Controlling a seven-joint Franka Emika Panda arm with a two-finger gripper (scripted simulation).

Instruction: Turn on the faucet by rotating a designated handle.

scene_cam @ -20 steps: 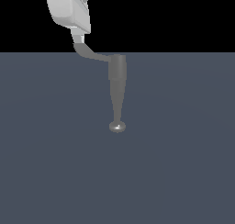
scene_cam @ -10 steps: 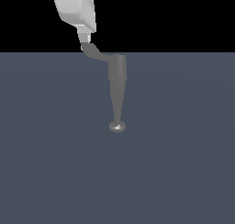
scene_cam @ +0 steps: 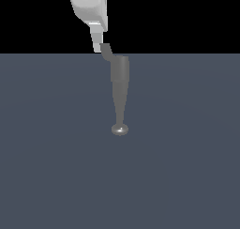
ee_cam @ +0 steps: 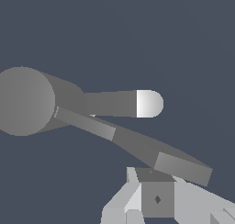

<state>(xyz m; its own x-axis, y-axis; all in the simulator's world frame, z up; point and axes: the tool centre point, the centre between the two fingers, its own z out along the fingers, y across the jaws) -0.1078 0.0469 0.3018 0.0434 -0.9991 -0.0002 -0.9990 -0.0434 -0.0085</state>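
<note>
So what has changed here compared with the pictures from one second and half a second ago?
The gripper moved toward the exterior view's right, pushing the handle, which swung with it toward the faucet body and now looks much shorter in the exterior view. Whether the fingers clamp the handle cannot be told. The faucet's cylinder, stem and shiny knob stayed in place.

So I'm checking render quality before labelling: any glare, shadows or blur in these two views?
Exterior view: sharp, flatly lit, no cast shadows on the grey floor; only a small highlight on the faucet knob, and the upper band is plain black. Wrist view: also sharp, the knob end is blown out to near white, and the handle and pincer show flat shaded facets.
</note>
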